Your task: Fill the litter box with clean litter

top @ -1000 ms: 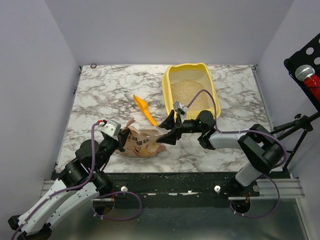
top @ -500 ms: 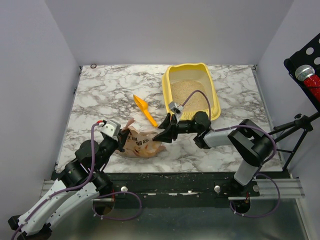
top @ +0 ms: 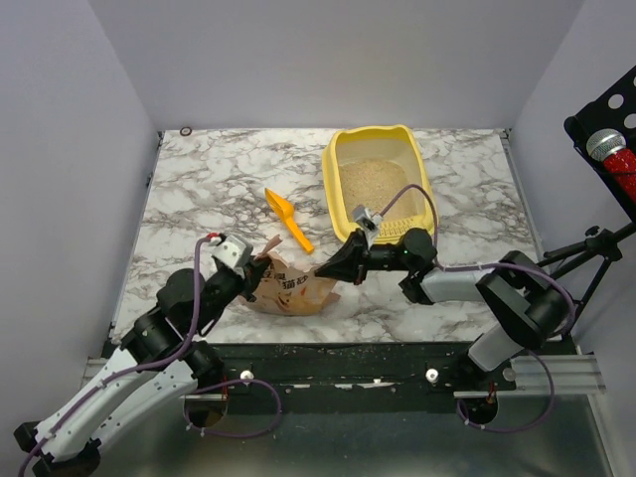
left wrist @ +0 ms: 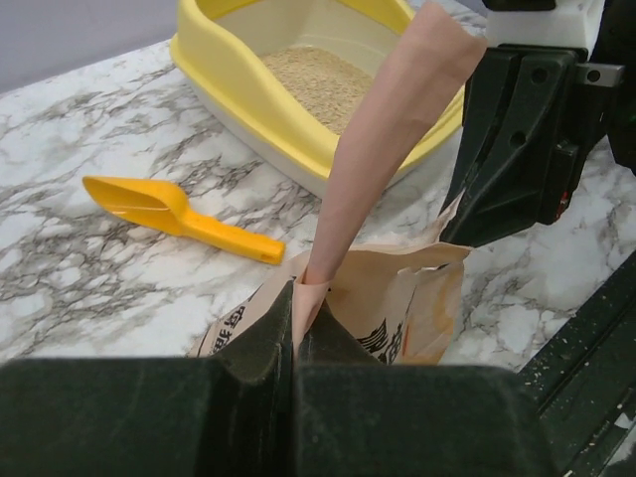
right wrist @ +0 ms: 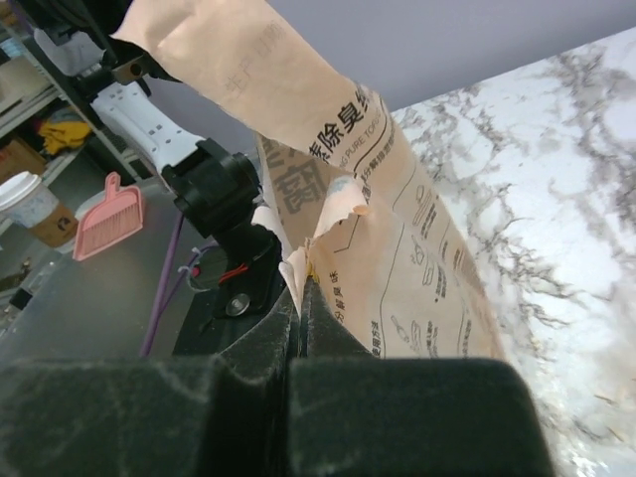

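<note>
The yellow litter box (top: 421, 189) (left wrist: 234, 75) stands at the back right of the marble table with beige clean litter (top: 374, 183) (left wrist: 316, 79) on its floor. A pinkish-tan printed bag (top: 296, 290) (left wrist: 397, 298) (right wrist: 397, 268) lies near the front edge between the arms. My left gripper (top: 260, 268) (left wrist: 296, 310) is shut on the bag's left edge. My right gripper (top: 326, 270) (right wrist: 303, 288) is shut on the bag's torn right edge. A strip of the bag stands up between them.
A small orange scoop (top: 288, 220) (left wrist: 174, 214) lies on the table left of the litter box. A dark ring (top: 186, 130) sits at the back left corner. White walls close in the table; a stand with a red microphone (top: 609, 149) is at the right.
My right gripper moved in onto the bag's right edge and shut on it. The bag now stands more upright and has shifted slightly right. The left arm moved a little to the right.
</note>
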Robot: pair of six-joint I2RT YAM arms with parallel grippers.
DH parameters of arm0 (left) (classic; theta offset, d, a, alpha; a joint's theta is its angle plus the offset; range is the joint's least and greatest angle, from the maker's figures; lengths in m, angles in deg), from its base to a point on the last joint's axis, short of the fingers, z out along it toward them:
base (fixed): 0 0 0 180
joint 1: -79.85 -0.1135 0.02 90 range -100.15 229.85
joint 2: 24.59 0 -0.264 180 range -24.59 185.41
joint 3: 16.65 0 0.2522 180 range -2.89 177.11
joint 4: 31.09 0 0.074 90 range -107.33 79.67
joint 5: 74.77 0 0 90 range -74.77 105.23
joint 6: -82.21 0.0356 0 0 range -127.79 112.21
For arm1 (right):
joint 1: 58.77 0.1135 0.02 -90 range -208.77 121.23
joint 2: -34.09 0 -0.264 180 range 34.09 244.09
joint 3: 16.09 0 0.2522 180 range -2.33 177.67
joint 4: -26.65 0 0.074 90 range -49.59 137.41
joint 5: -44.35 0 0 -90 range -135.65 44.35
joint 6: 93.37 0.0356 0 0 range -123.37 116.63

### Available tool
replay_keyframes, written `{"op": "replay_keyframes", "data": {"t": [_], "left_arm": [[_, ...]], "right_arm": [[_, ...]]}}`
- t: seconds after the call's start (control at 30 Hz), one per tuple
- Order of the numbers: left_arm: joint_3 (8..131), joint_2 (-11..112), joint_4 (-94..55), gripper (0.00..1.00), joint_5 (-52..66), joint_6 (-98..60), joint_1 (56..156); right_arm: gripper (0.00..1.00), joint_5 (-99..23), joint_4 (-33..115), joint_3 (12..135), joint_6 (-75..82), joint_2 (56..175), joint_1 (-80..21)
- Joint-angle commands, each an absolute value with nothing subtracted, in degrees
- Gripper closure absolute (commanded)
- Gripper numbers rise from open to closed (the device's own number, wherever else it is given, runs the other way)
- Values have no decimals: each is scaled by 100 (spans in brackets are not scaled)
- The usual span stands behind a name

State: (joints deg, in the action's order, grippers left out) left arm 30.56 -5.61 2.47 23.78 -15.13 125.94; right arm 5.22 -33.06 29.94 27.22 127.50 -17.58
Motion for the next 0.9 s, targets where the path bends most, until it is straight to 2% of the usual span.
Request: {"op": "replay_keyframes", "data": {"t": [0.0,0.1,0.23,0.3,0.43,0.57,0.63,0.73,0.87], "left_arm": [[3797,246,-599,100,980,-1614,12599],[4008,932,-922,100,496,-1781,12599],[4061,1670,-1704,100,126,-1913,12599],[4140,2057,-1986,100,-102,-1887,12599],[4132,2752,-2513,87,-761,-1781,12599],[3948,3174,-2761,46,-1201,-1571,12591],[3886,3193,-2700,34,-1193,-1439,12599],[3755,2886,-2498,26,-896,-1071,12591],[3623,2245,-1953,21,-429,-543,12591]], "right_arm": [[100,725,-3214,2764,2363,11621,-2237],[100,980,-1991,2703,2001,10759,-2641],[100,1533,-1656,2439,2414,9941,-3441],[100,1491,-762,2404,2073,9546,-3609],[100,1043,541,2079,1667,8702,-3759],[100,446,1507,1894,1448,8069,-3864],[100,77,1956,1867,1377,7814,-3882],[100,-267,2362,1832,1377,7445,-3900],[100,-557,2626,1710,1403,6882,-3900]]}}
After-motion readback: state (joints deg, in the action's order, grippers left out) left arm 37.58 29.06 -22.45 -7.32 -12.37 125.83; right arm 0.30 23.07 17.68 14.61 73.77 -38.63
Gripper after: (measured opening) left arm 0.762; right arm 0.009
